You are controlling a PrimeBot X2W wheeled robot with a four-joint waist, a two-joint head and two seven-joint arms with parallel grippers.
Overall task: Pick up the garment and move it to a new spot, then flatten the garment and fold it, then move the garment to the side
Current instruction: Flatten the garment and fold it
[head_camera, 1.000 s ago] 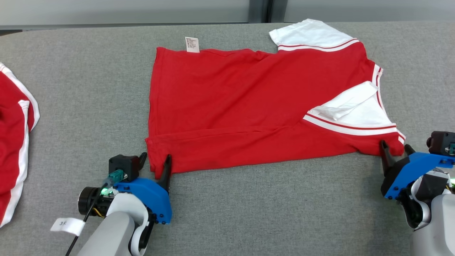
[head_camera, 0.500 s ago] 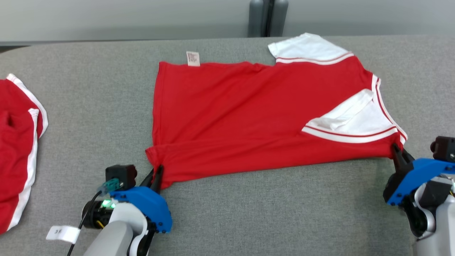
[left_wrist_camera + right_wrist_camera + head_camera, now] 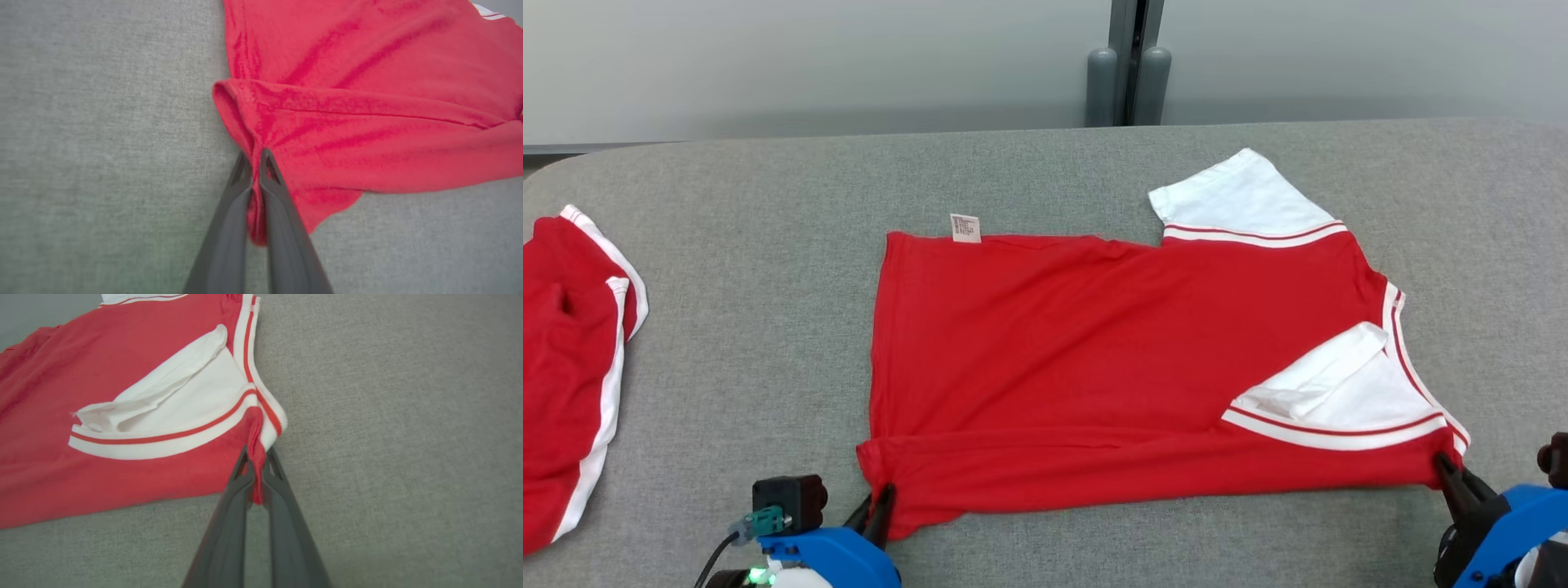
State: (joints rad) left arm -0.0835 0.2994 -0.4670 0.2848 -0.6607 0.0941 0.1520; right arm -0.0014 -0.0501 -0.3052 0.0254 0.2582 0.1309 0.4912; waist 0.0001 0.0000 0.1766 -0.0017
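Observation:
The garment [image 3: 1094, 367] is a red shirt with white sleeves and red-and-white trim, spread on the grey table [image 3: 768, 245]. A white label sticks out of its far edge. My left gripper [image 3: 876, 500] is shut on the near left corner of the garment [image 3: 327, 122]; the wrist view shows red cloth pinched between its fingers [image 3: 255, 163]. My right gripper [image 3: 1445, 469] is shut on the near right corner, by the striped sleeve band. In the right wrist view a fold of the garment [image 3: 122, 416] is squeezed between the gripper [image 3: 256, 455] fingers.
A second red and white garment [image 3: 564, 367] lies at the table's left edge. Grey posts [image 3: 1127, 86] stand behind the table's far edge against a pale wall. Bare table lies along the near edge between the two grippers.
Both grippers went from open around the garment's near corners to shut on them. The head camera has tilted up, so the whole scene sits lower in the picture.

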